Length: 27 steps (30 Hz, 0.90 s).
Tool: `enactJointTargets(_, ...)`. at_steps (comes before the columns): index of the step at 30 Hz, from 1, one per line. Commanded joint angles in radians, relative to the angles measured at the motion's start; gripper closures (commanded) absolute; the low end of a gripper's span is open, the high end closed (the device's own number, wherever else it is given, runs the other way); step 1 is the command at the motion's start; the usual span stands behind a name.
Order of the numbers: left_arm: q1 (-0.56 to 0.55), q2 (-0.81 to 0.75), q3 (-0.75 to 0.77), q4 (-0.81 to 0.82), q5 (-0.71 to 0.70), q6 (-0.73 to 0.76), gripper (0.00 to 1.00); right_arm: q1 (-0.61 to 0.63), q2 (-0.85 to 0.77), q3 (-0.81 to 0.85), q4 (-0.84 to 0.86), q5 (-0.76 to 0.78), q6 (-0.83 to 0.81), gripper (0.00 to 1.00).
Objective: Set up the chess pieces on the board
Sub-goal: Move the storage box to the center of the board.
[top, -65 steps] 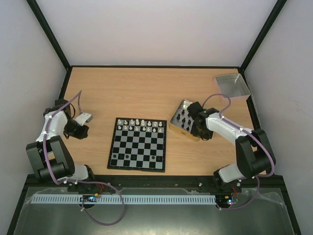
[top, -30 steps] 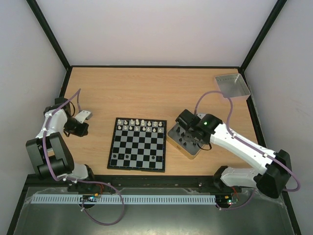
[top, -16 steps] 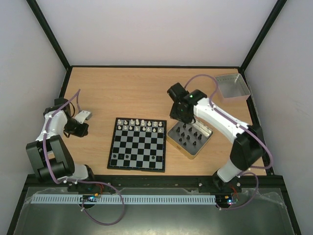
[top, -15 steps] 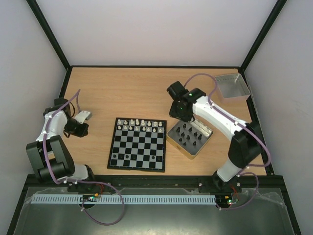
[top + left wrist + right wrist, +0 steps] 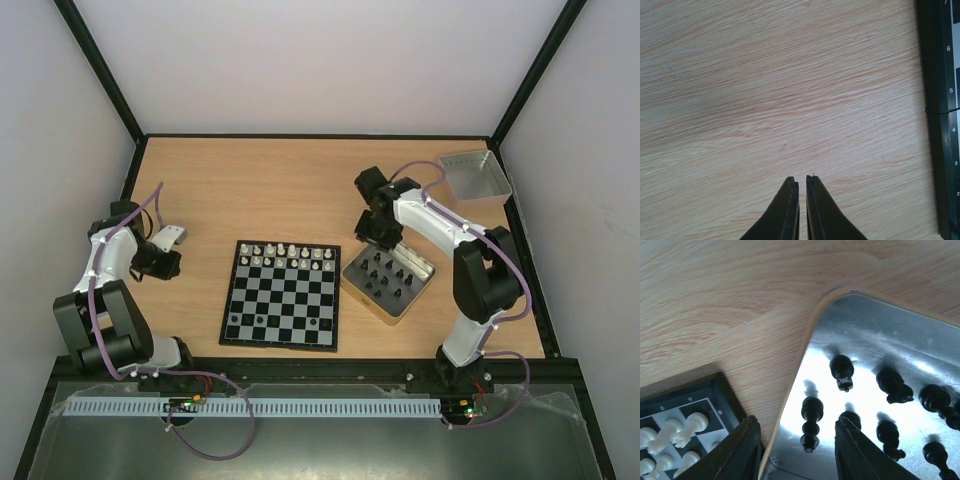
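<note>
Swinging back toward the far edge, the right gripper (image 5: 796, 424) has left the metal tin (image 5: 368, 304) dragged closer to the bench's near edge, just beside the chessboard (image 5: 285, 300). That puts the black pieces (image 5: 390, 280) in the tin a short hop from their near rows, while the white pieces (image 5: 285, 257) already fill the far two. Its jaws stand wide apart, holding nothing, poised over the tin's far-left corner. Meanwhile the left gripper (image 5: 801, 179), fingers all but together and empty, hovers over bare wood toward the left edge.

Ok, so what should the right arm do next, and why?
Probably lower the right gripper onto the nearest black piece in the tin and close. Its jaws are open and empty over the tin's corner, and the near rows of the board are mostly bare.
</note>
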Motion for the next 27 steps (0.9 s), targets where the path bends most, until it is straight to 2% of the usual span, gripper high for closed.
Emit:
enactJointTargets(1, 0.006, -0.016, 0.001, -0.007, 0.024, -0.013, 0.93, -0.015, -0.033, -0.031, 0.028, -0.031, 0.027, 0.60)
enactJointTargets(16, 0.006, -0.034, -0.024, 0.000, 0.009, -0.008, 0.93, -0.023, 0.113, 0.051, 0.003, 0.043, -0.097, 0.66)
enactJointTargets(21, 0.006, -0.045, -0.033, -0.001, 0.003, -0.001, 0.93, -0.032, 0.148, 0.073, -0.009, 0.059, -0.144, 0.78)
enactJointTargets(25, 0.006, -0.047, -0.045, 0.001, -0.005, 0.005, 0.93, -0.032, 0.179, 0.121, -0.048, 0.111, -0.204, 0.95)
enactJointTargets(27, 0.007, -0.047, -0.051, 0.004, -0.010, 0.006, 0.93, -0.032, 0.179, 0.142, -0.068, 0.141, -0.229, 0.98)
